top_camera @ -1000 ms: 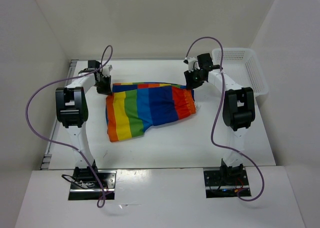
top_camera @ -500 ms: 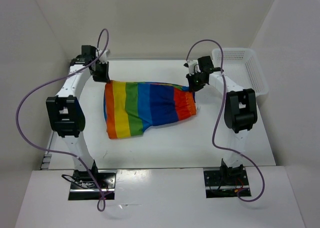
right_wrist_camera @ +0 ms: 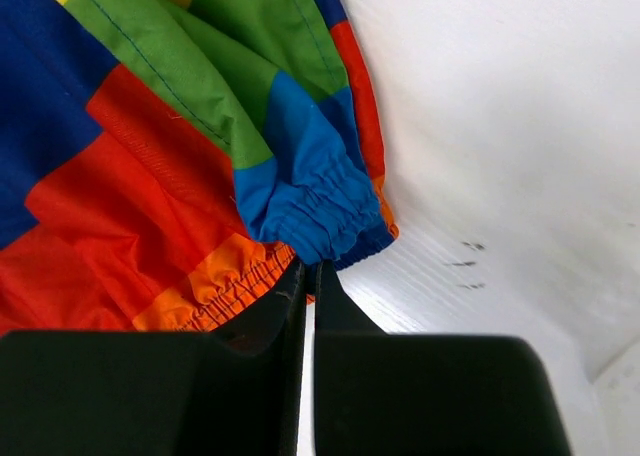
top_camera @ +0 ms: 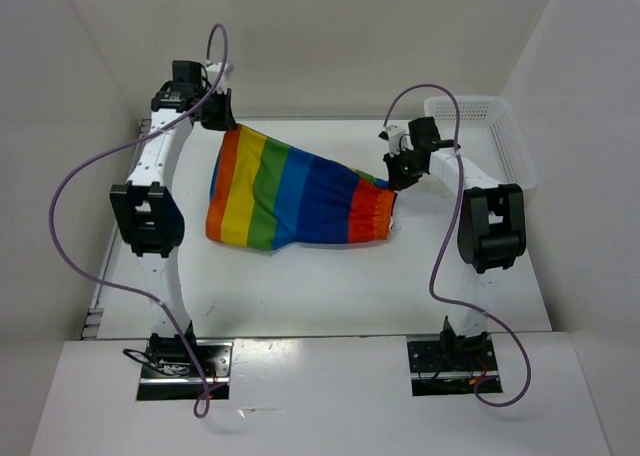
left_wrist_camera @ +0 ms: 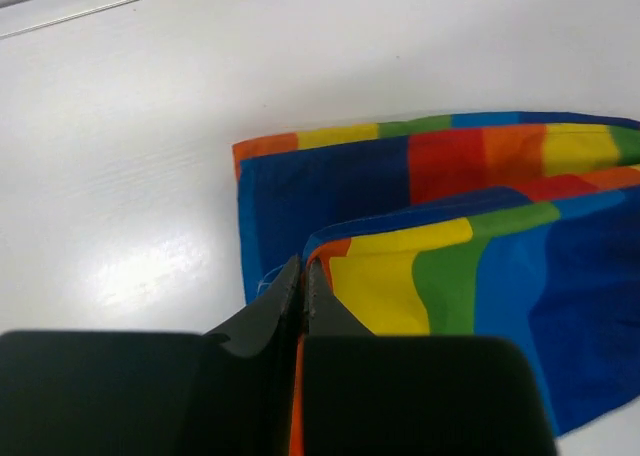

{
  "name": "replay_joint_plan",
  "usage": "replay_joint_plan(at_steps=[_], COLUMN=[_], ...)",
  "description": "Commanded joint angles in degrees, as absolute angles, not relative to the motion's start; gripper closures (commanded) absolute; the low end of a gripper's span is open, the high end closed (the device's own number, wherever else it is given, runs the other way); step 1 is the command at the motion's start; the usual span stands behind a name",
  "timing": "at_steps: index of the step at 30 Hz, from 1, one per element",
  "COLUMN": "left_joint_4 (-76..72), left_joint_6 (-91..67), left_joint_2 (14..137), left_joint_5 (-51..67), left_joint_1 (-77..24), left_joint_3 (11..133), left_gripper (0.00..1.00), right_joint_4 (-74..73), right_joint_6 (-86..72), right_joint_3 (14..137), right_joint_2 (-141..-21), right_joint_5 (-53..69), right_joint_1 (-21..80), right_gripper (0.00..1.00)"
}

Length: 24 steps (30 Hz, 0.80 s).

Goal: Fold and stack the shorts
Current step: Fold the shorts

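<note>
Now the left claw [top_camera: 225,121] is higher than it was a moment ago. It is shut tight on one leg corner of the soft rainbow-striped cloth shorts [top_camera: 290,191] and lifts that corner off the flat white table [top_camera: 330,286]. The right claw [top_camera: 398,171] was partly open a moment ago. Now it is pinched shut on the bunchy stretchy waistband.

So both claws have hold of the shorts. The cloth hangs stretched between them, to the left of the white plastic mesh basket [top_camera: 512,141], and its low side droops onto the table.

I think this means the fold can start, with the lifted edge brought over the rest.

The basket sits just to the right of the right claw and does not touch the shorts. I see no other thing left of the basket that blocks the way. The right arm works close to the basket, so a wide swing might bump it.
</note>
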State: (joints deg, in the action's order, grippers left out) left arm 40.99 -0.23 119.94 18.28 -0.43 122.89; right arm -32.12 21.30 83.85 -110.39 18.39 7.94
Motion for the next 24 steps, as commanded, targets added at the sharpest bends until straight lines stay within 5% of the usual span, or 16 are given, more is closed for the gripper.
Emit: replay_joint_plan(at_steps=[1,9,16,17,18,19,21,22,24], left_joint_4=[38.15,39.9,40.43,40.43,39.73,39.73,39.73,39.73,40.34], left_joint_6=[0.0,0.0,0.0,0.0,0.0,0.0,0.0,0.0,0.0], left_joint_2=[129.0,150.53,154.42,155.21,155.21,156.17,157.41,158.11,157.07], left_joint_5=[20.13,16.0,17.49,17.49,16.27,14.87,11.26,10.64,10.63], left_joint_1=[-1.05,-1.67,-3.95,-4.74,-4.75,-5.53,-5.54,-5.54,-5.54], left_joint_3=[127.25,151.94,160.04,160.74,161.36,161.89,162.42,162.42,161.2], left_gripper=[1.0,1.0,0.96,0.94,0.72,0.64,0.61,0.49,0.3], right_joint_4=[-32.43,-31.82,-31.82,-31.82,-31.82,-30.6,-29.97,-29.45,-29.44], right_joint_6=[21.09,18.9,18.9,18.37,17.85,17.23,17.23,18.27,18.28], right_joint_3=[84.02,84.02,85.17,85.78,85.78,85.78,85.08,85.08,86.39], right_joint_2=[-108.01,-110.57,-113.12,-113.12,-113.12,-113.12,-113.12,-113.12,-111.63], right_joint_5=[18.81,19.34,18.81,18.81,16.98,15.57,12.58,10.92,10.28], right_joint_1=[5.98,3.17,3.16,3.16,3.16,3.16,3.16,3.16,3.16], right_gripper=[1.0,1.0,1.0,1.0,1.0,1.0,0.67,0.27,0.15])
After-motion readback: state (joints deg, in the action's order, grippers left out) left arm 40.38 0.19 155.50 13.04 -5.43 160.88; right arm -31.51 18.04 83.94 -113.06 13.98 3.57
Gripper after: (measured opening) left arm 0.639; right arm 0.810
